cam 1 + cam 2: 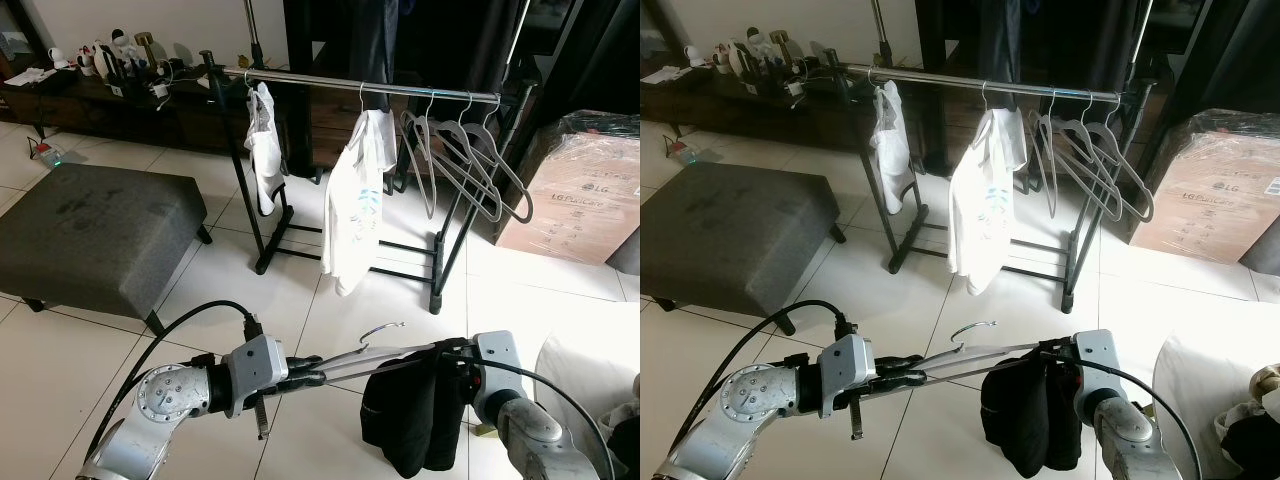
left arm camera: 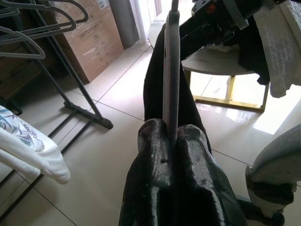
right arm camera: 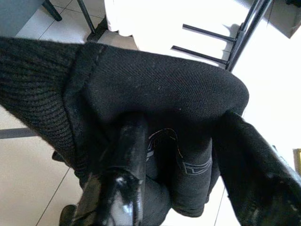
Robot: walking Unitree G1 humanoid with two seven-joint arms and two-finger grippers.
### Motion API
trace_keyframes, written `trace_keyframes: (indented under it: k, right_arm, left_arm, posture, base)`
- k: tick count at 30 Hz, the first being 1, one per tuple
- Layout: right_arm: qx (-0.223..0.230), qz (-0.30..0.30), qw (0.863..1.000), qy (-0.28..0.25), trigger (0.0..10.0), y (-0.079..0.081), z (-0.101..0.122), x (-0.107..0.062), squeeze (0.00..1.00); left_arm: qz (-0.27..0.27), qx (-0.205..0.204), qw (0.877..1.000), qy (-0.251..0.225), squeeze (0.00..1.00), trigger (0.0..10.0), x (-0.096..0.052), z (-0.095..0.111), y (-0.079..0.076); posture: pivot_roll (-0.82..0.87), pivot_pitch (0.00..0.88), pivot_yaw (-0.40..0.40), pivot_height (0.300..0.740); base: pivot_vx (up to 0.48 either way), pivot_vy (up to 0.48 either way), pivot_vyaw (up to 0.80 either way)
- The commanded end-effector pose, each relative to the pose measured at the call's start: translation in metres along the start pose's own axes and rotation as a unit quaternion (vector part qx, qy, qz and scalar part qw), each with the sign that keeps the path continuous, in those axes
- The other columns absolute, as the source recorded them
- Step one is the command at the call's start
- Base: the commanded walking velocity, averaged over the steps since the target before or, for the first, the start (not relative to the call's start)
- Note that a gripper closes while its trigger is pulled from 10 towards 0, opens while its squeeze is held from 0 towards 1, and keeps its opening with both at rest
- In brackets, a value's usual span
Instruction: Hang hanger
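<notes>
1. Grey plastic hanger (image 1: 385, 358) lies nearly level between the two arms, low in front of the robot, its long axis running across the body from left to right, with its metal hook (image 1: 383, 332) curling up near the middle and pointing roughly toward the rack.
2. Left end effector (image 1: 318, 372) is pinched tight on one end of the hanger; the left wrist view shows the two black fingers (image 2: 155, 179) pressed together with the grey bar clamped in the seam between them.
3. Right end effector (image 1: 455, 362) sits at the other end, where a black garment (image 1: 412, 415) is draped over the bar. In the right wrist view its fingers (image 3: 127, 155) are spread with the black cloth bunched between and over them; whether they actually grip the hanger or only the cloth I cannot tell.
4. The chrome rail (image 1: 370, 87) of the clothes rack (image 1: 440, 270) stands ahead and well above the hanger, across open floor tiles, and runs roughly parallel to the hanger's own axis.
5. A white T-shirt (image 1: 355, 205) and a cluster of empty grey hangers (image 1: 465, 160) already hang there, leaving a bare stretch of rail between them, slightly to the right of the hook.
6. My judgement: the move turns on lifting the hook up and forward to that gap; both arms share the load, so neither is plainly nearer.
</notes>
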State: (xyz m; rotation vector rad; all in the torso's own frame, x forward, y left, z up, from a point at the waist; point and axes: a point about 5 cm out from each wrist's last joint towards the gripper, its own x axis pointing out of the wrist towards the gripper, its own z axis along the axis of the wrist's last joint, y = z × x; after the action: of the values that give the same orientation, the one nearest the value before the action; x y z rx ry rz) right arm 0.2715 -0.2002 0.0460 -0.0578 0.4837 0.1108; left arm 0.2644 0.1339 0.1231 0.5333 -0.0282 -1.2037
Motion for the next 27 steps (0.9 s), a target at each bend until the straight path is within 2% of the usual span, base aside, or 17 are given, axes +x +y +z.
trace_keyframes:
  k: [1, 22, 27]
  right_arm:
    - [0.008, 0.006, 1.0, -0.003, 0.0, 0.003, -0.002, 0.001, 0.0]
    - [-0.002, 0.02, 0.999, -0.04, 0.0, -0.004, 0.014, -0.005, 0.0]
    - [-0.013, 0.035, 0.999, -0.036, 0.0, -0.003, 0.015, -0.012, 0.0]
  left_arm:
    - [0.003, 0.013, 1.0, -0.025, 0.0, 10.0, 0.001, 0.012, 0.005]
    - [0.011, 0.012, 1.0, -0.019, 0.0, 10.0, 0.002, 0.01, 0.004]
    - [0.039, 0.021, 0.999, -0.009, 0.0, 10.0, 0.005, 0.007, 0.009]
  posture:
    - [-0.07, 0.154, 0.015, 0.74]
    - [-0.07, 0.166, 0.012, 0.74]
    - [-0.08, 0.17, 0.011, 0.74]
  base:
    - [0.0, 0.0, 0.0]
    - [0.0, 0.0, 0.0]
    - [0.0, 0.0, 0.0]
